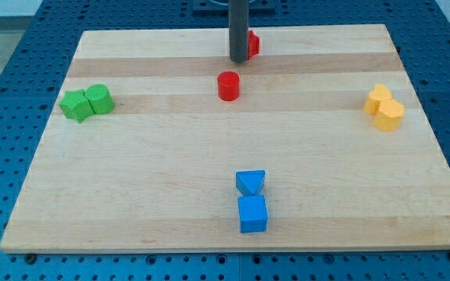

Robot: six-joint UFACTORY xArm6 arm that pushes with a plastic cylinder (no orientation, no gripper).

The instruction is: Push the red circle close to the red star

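The red circle [228, 85] is a short red cylinder near the top middle of the wooden board [170, 195]. The red star [252, 43] lies just above and right of it, near the board's top edge, partly hidden behind the dark rod. My tip [238, 60] rests on the board against the star's left side, a short way above and right of the red circle, not touching the circle.
A green star [75, 104] and a green cylinder-like block [99, 99] sit together at the view's left. Two yellow blocks [384, 107] sit at the right. A blue triangle [250, 183] and blue cube [252, 214] sit at the bottom middle.
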